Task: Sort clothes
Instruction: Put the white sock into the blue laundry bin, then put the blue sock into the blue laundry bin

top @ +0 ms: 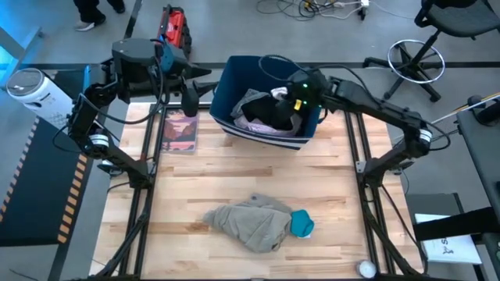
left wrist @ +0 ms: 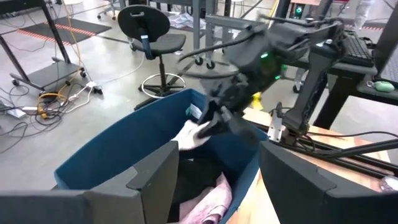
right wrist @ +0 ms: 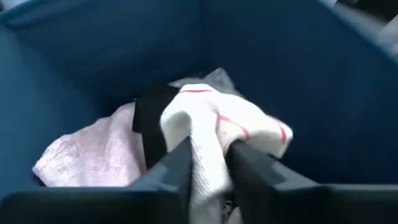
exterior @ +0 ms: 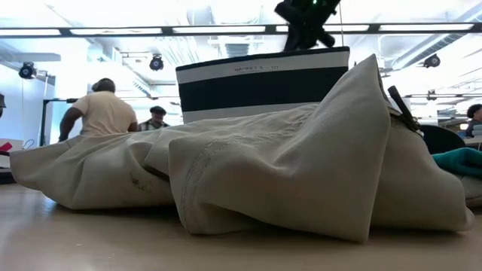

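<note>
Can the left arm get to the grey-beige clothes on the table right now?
Probably yes. The left gripper hovers open beside the bin, and bare table lies between it and the grey-beige garment.

The table is light wood, smooth and a bit shiny. The grey-beige garment is soft, crumpled cloth. The blue bin looks like soft fabric.
</note>
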Controlling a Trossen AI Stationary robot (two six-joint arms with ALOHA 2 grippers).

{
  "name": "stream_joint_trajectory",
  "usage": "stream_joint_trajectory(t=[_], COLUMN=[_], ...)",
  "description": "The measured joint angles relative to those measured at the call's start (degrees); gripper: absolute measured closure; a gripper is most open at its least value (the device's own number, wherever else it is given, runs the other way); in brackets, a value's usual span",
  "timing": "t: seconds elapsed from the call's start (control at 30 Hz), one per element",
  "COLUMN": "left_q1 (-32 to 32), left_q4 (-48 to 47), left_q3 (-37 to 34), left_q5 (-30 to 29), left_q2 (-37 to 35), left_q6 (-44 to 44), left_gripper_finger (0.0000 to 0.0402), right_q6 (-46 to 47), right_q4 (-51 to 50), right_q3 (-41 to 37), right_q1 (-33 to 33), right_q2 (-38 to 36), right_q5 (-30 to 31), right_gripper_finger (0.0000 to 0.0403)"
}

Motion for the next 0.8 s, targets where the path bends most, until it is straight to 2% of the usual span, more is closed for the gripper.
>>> stream_joint_trajectory(t=[0.23,0.33,0.4,0.57,0.8], left_q1=[-0.5,-0.5,-0.5,-0.8,-3.7], left_q4=[0.0,0.0,0.0,0.0,4.5], left_q3=[0.0,-0.2,-0.3,-0.3,-0.3], left_q5=[0.1,0.5,3.1,11.3,18.6], left_q2=[0.3,0.7,1.3,5.0,13.6], left_q6=[-0.1,0.6,1.0,1.6,6.2], left_gripper_finger=[0.018,0.0173,0.0171,0.0182,0.0213], right_q6=[1.6,0.4,-0.4,-2.6,-2.8], right_q4=[-2.8,-4.0,-5.7,-11.3,-18.6], right_q3=[2.0,5.0,8.3,16.6,23.6], right_q1=[-0.1,-0.1,-0.1,0.7,2.6], right_q2=[0.6,-0.9,-2.0,-6.0,-12.2], right_q5=[-0.6,-0.4,-0.4,-0.3,0.1], right_gripper_finger=[0.0169,0.013,0.0114,0.0108,0.0158])
